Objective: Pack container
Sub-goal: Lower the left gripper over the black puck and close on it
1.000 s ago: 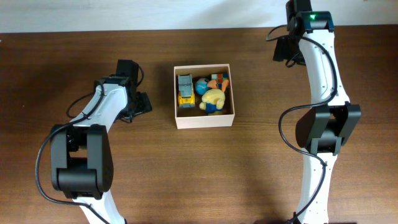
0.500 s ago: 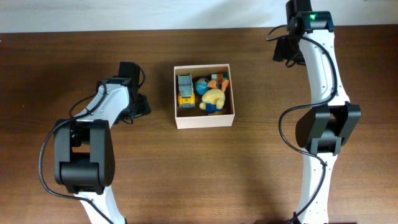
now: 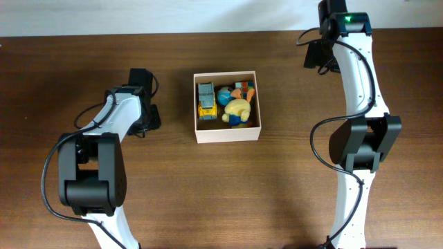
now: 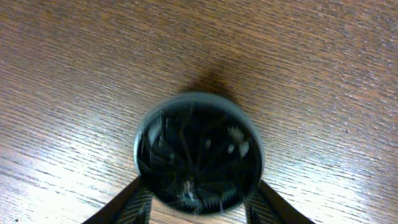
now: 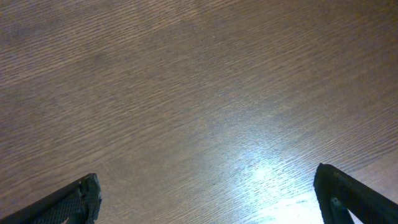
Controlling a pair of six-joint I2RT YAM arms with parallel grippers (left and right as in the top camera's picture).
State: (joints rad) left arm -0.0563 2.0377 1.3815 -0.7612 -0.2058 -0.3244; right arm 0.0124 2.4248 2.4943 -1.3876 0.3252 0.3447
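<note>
The container [image 3: 228, 135] is a pale cream square box in the middle of the table. It holds a yellow and grey toy truck [image 3: 206, 101], a blue toy [image 3: 226, 95], a yellow plush toy [image 3: 238, 109] and an orange piece [image 3: 248, 90]. My left gripper [image 3: 154, 116] is low over the wood, left of the box. In the left wrist view its fingers [image 4: 134, 202] press both sides of a dark round object with a grey rim [image 4: 198, 149]. The arm hides this object from overhead. My right gripper [image 3: 315, 54] hangs open at the far right, nothing between its fingers [image 5: 81, 199].
The table is dark brown wood [image 3: 277, 194], with a pale strip along the back edge [image 3: 173, 14]. Both arm bases stand near the front edge, the left one [image 3: 86, 187] and the right one [image 3: 360, 145].
My left gripper's jaws have narrowed onto the dark round object, and the left arm has shifted slightly. The right arm and the box have not moved.
</note>
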